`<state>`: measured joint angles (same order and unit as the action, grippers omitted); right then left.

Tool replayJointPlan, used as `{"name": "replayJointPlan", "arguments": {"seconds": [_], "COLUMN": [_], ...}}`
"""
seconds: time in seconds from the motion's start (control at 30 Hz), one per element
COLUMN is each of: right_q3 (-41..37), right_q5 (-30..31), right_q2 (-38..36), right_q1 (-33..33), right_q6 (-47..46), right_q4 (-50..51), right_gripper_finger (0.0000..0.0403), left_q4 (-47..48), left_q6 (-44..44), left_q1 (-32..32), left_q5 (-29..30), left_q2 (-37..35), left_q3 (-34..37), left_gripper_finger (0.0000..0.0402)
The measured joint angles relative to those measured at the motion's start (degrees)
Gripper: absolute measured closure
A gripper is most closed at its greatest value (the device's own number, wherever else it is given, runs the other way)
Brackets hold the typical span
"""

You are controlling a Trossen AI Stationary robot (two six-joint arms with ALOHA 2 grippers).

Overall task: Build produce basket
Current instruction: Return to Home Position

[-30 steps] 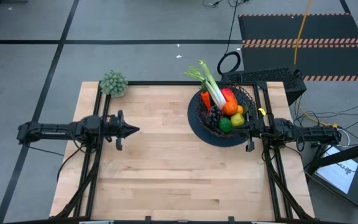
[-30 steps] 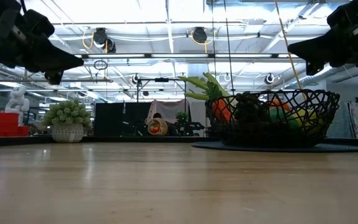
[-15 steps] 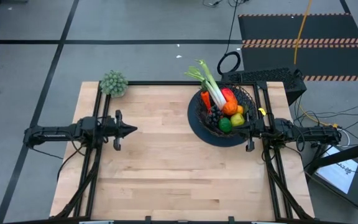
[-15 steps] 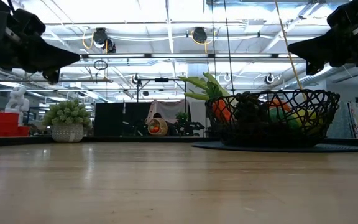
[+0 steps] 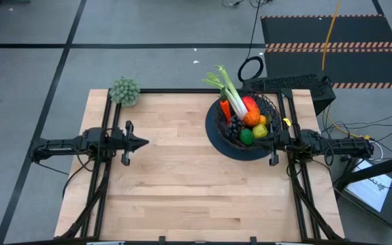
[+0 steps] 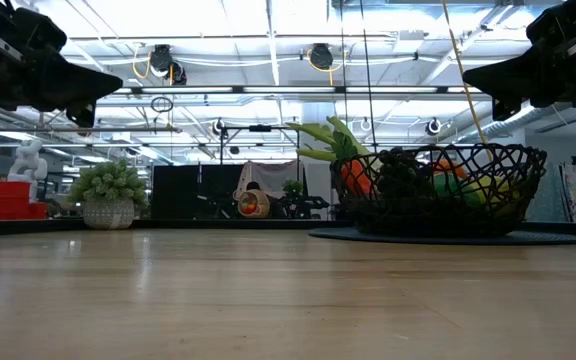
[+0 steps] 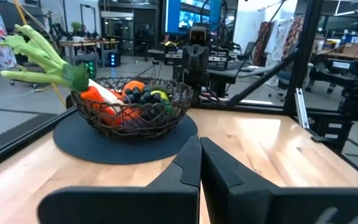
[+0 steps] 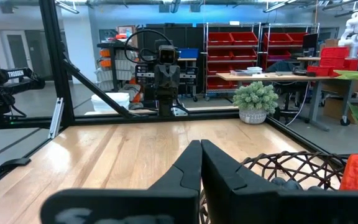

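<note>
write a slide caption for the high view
Overhead: produce heaped in the black wire basket on its mat at the right of the table; left tool and right tool shut and empty

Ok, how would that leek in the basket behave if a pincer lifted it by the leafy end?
The leek is long, its leaves overhanging the basket rim, so held there it would likely swing down. The split leaves look floppy. It rests on other produce, which might shift.

We see our left end effector (image 7: pixel 200 142) with its two dark fingers (image 7: pixel 188 167) pressed together, pointing across the wooden counter (image 7: pixel 260 149) at the black basket (image 7: pixel 174 107) on a round dark mat (image 7: pixel 98 144), with a carrot (image 7: pixel 93 98), dark grapes (image 7: pixel 140 96) and a leek (image 7: pixel 42 59) poking out over its rim.
</note>
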<state>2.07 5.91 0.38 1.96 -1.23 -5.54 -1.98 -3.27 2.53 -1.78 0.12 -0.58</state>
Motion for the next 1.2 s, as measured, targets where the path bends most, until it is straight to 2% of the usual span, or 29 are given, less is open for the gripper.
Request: {"name": "replayJointPlan", "arguments": {"seconds": [0.13, 1.2], "right_q3": [0.0, 0.0], "right_q5": [0.0, 0.0], "right_q2": [0.0, 0.0], "right_q1": [0.0, 0.0], "right_q6": [0.0, 0.0], "right_q4": [0.0, 0.1], "right_gripper_finger": [0.0403, 0.0403], "left_q4": [1.0, 1.0], "left_q6": [0.2, 1.5], "left_q1": [0.0, 0.0], "left_q5": [-1.3, -1.2], "left_q2": [0.2, 0.3], "left_q3": [0.0, 0.0], "left_gripper_finger": [0.0399, 0.0394]}}
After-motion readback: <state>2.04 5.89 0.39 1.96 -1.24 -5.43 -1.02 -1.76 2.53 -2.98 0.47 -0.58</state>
